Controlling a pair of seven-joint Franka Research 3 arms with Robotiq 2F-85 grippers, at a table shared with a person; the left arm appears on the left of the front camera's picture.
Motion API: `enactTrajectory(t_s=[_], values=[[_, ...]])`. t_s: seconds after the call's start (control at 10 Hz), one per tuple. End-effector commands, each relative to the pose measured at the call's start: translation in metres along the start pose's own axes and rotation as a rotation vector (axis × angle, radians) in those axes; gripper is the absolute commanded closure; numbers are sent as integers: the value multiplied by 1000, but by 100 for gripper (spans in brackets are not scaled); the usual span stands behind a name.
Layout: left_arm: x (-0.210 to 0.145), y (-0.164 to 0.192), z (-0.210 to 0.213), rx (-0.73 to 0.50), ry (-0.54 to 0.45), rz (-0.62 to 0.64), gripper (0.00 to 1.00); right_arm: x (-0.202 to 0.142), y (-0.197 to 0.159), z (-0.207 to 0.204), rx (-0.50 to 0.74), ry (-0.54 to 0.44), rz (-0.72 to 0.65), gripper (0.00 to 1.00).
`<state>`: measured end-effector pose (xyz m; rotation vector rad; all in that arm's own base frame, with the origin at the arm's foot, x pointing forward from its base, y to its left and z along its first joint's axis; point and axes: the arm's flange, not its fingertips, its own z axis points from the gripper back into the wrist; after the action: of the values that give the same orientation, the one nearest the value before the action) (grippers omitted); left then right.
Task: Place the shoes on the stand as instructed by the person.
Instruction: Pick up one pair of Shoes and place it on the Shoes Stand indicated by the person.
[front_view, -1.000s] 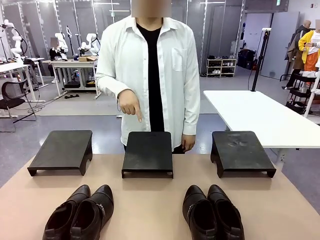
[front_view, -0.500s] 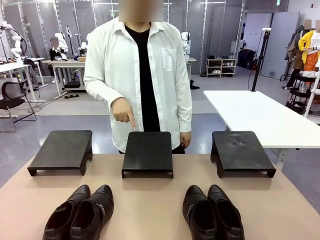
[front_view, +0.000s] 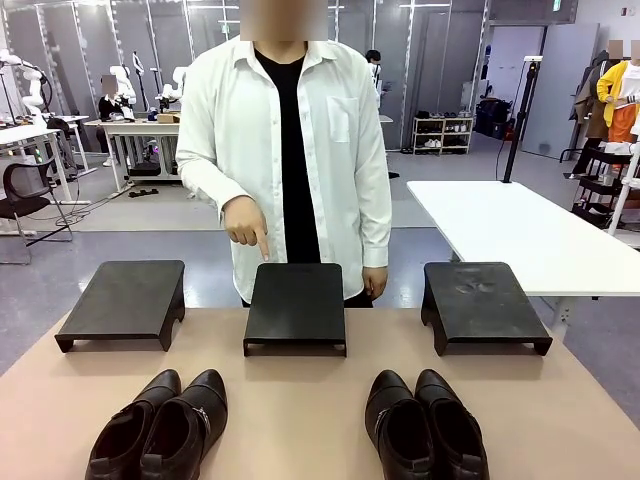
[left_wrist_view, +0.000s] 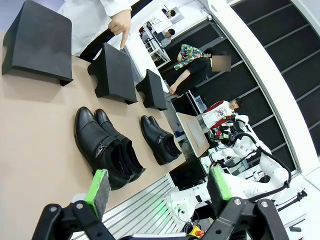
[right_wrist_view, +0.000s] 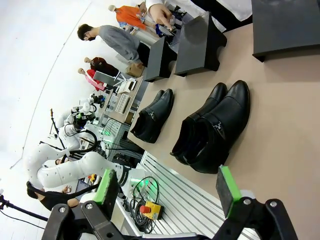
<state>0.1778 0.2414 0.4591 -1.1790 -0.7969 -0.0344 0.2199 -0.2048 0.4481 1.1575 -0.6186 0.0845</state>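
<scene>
Two pairs of black leather shoes stand at the table's near edge, the left pair (front_view: 160, 425) and the right pair (front_view: 425, 425). Beyond them three black stands sit in a row: left (front_view: 125, 300), middle (front_view: 296, 305), right (front_view: 483, 300). The person (front_view: 290, 150) in a white shirt stands behind the middle stand, and their hand (front_view: 247, 222) points a finger down at its back left edge. My left gripper (left_wrist_view: 160, 184) is open, short of the left pair (left_wrist_view: 107, 147). My right gripper (right_wrist_view: 167, 184) is open, short of the right pair (right_wrist_view: 215, 130), which looks the higher-cut of the two.
A white table (front_view: 520, 235) stands to the right behind the stands. Bare tan tabletop (front_view: 300, 400) lies between the shoe pairs and in front of the stands. Other tables, chairs and people are far off in the room.
The person has shifted a little to the left and their pointing hand moved slightly left and down, still aimed at the middle stand. Shoes and stands have not moved.
</scene>
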Motion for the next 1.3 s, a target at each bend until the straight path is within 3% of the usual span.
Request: enactTrajectory(t_s=[0.0,0.2,0.4,0.8,1.0,1.2], values=[[17,-21,-8,35,75,-35,0,2,0,2,14,-10,20,0],[43,-64,-47,79,233,-113,0,2,0,2,14,-10,20,0],[55,-95,-97,154,374,-84,0,2,0,2,14,-10,20,0],[39,-140,-223,393,706,-174,0,2,0,2,14,-10,20,0],[19,-146,-270,476,784,-190,0,2,0,2,14,-10,20,0],[-7,-147,-304,591,800,-207,0,2,0,2,14,-10,20,0]])
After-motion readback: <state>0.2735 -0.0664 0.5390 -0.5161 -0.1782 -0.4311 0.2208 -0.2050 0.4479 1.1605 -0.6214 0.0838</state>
